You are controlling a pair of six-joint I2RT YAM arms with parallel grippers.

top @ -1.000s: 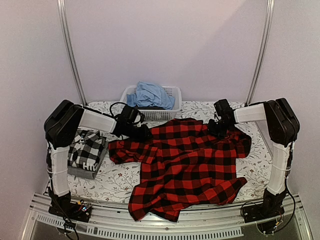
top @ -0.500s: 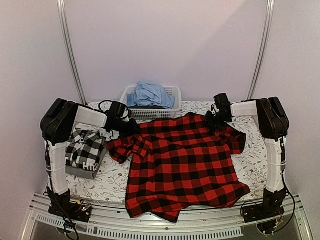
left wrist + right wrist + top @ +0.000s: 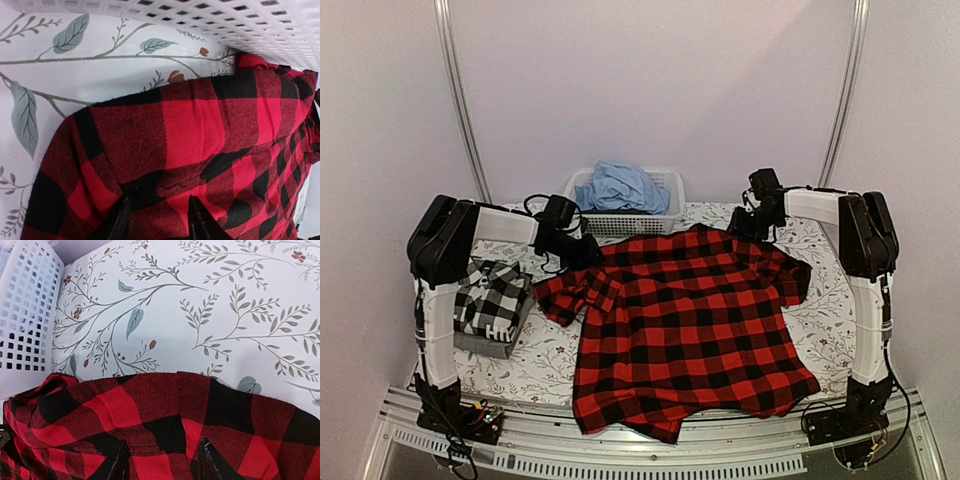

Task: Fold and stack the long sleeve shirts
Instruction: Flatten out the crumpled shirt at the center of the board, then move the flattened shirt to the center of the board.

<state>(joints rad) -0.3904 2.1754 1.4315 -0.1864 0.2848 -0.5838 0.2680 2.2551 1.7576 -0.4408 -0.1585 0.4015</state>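
top: red-and-black flannel (image 3: pixel 690 320) spread flat on table (image 3: pixel 545 365), hem over the near edge. left gripper (image 3: pixel 588 255) on its far-left corner, right gripper (image 3: pixel 752 232) at its far-right corner. black-and-white check shirt (image 3: pixel 492 298) folded at left on a grey one (image 3: pixel 480 344).
left wrist: fingers (image 3: pixel 120 227) apart, flannel between them, cannot tell if pinched.
right wrist: fingers (image 3: pixel 119 465) apart over flat flannel edge, basket (image 3: pixel 25 315) near.

L arm (image 3: pixel 505 228) & R arm (image 3: pixel 815 205): white shells w/ black joint housings, black cables, dark fingers (image 3: pixel 119 222), maybe rubber-tipped.
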